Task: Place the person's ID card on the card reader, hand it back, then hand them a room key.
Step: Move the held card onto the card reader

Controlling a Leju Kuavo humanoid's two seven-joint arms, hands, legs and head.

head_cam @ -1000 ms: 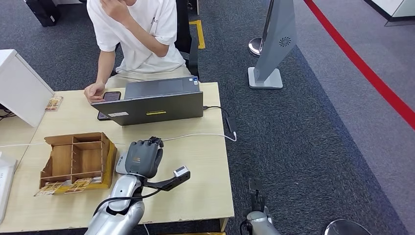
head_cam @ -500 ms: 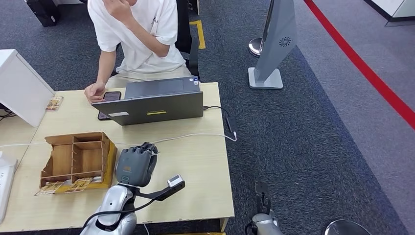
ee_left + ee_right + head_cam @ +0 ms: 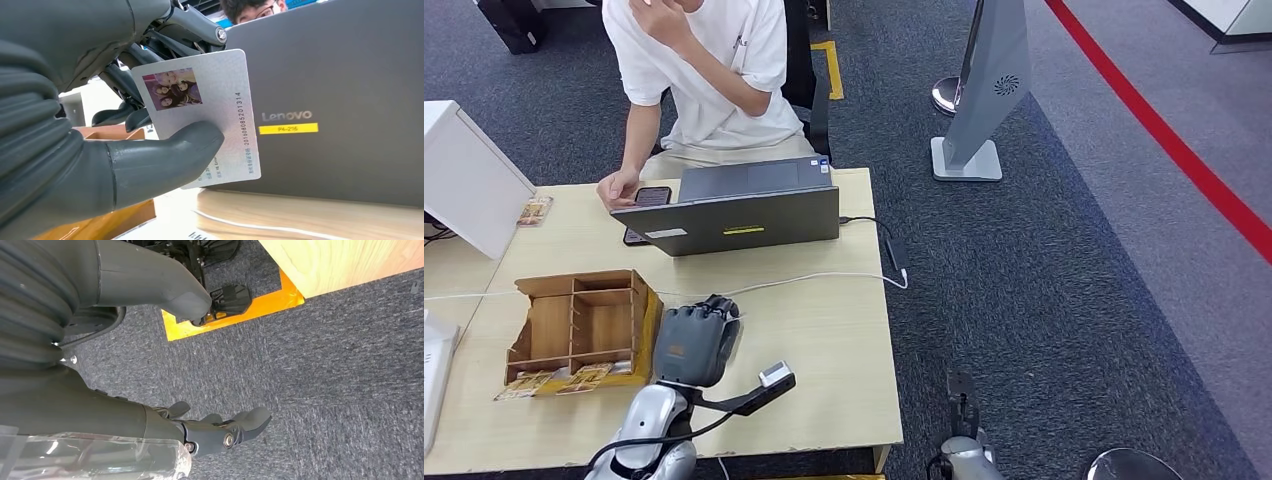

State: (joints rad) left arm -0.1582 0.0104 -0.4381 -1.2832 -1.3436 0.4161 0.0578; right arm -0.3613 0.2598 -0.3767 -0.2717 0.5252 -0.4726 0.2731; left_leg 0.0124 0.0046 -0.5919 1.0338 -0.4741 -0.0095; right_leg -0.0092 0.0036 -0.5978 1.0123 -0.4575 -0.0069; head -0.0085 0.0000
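The ID card [image 3: 210, 117] is a thin, pale, matte rectangle with rounded corners, bearing a small colour photo near one corner and a line of printed digits along one edge. The left hand [image 3: 692, 342] holds it: the thick grey thumb [image 3: 165, 155] presses on its face and the darker fingers [image 3: 125, 85] close behind it, so the card stands upright just in front of the grey laptop [image 3: 734, 208]. The hand hovers over the near part of the pale wooden worktop [image 3: 844, 340], just right of the brown wooden organizer [image 3: 584, 325], an open box split by slats into compartments.

The laptop's lid is smooth dark grey with a yellow label strip. A thin white cable [image 3: 824, 278] curves across the worktop between laptop and hand.

The right hand [image 3: 220, 432] hangs beside the worktop above speckled dark carpet [image 3: 1044, 300], holding nothing, its fingers loosely apart.

A person [image 3: 704, 70] in a white shirt sits at the far side, one hand on a phone [image 3: 646, 205].
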